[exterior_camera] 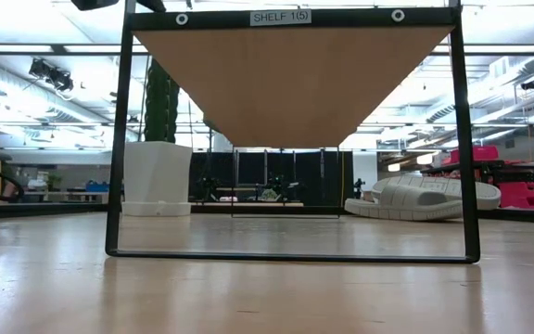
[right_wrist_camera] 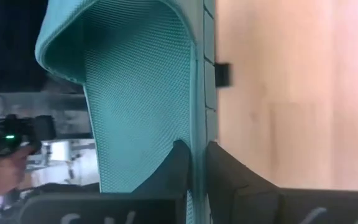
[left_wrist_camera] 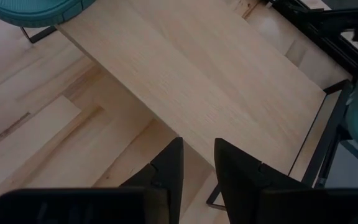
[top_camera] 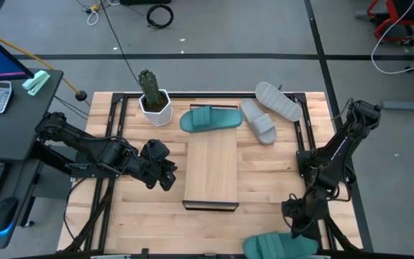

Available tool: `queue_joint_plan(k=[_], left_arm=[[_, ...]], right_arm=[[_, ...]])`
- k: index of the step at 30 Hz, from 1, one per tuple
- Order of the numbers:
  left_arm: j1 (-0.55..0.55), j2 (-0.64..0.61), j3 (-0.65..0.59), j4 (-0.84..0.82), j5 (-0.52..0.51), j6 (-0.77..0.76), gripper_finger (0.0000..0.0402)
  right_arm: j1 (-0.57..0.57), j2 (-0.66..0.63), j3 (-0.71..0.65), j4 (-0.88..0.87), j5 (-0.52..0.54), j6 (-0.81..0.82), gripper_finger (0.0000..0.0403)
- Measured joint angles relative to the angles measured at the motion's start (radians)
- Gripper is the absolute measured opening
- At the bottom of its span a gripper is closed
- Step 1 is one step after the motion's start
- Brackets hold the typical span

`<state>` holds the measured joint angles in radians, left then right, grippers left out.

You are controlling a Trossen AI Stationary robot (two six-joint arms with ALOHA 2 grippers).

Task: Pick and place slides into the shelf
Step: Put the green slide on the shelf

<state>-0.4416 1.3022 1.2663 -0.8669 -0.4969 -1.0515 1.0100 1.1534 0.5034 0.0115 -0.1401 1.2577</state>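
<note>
The shelf is a light-wood board on a black frame in the table's middle; its underside fills the low view. One teal slide lies at the shelf's far end. Two grey slides lie to the right of it, the farther one overlapping the nearer. My right gripper is at the table's near right edge, shut on the second teal slide. My left gripper hovers left of the shelf, its fingers slightly open and empty. My right gripper pinches the teal slide's long side edge between its two fingers, coming in at a slant. The slide's mesh-textured face is turned toward the wrist camera. The slide sits at the table's near edge; whether it is lifted clear does not show.
A potted cactus in a white pot stands at the far left, beside the shelf's far end. Black frame rails run along the table's left and right sides. A person's hand shows beyond the table's near edge. Bare planks lie on both sides of the shelf.
</note>
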Motion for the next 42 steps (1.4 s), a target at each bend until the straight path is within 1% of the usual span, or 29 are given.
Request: queue_joint_plan(k=[4, 11, 17, 24, 34, 42], left_arm=[[0.000, 0.000, 0.000, -0.007, 0.000, 0.000, 0.0093], [0.000, 0.000, 0.000, -0.034, 0.000, -0.001, 0.0090], [0.000, 0.000, 0.000, -0.038, 0.000, 0.001, 0.0093], [0.000, 0.000, 0.000, -0.039, 0.000, 0.016, 0.0085], [0.000, 0.000, 0.000, -0.046, 0.000, 0.027, 0.0091], [-0.019, 0.000, 0.000, -0.047, 0.000, 0.042, 0.0083]], right_arm=[[-0.006, -0.028, 0.050, -0.037, 0.001, -0.010, 0.0034], [-0.056, -0.037, 0.190, -0.200, 0.001, -0.106, 0.0034], [-0.141, -0.037, 0.310, -0.373, 0.002, -0.199, 0.0034], [-0.278, -0.038, 0.417, -0.546, -0.009, -0.322, 0.0032], [-0.496, -0.038, 0.456, -0.569, -0.107, -0.421, 0.0031], [-0.673, -0.038, 0.459, -0.569, -0.165, -0.485, 0.0030]])
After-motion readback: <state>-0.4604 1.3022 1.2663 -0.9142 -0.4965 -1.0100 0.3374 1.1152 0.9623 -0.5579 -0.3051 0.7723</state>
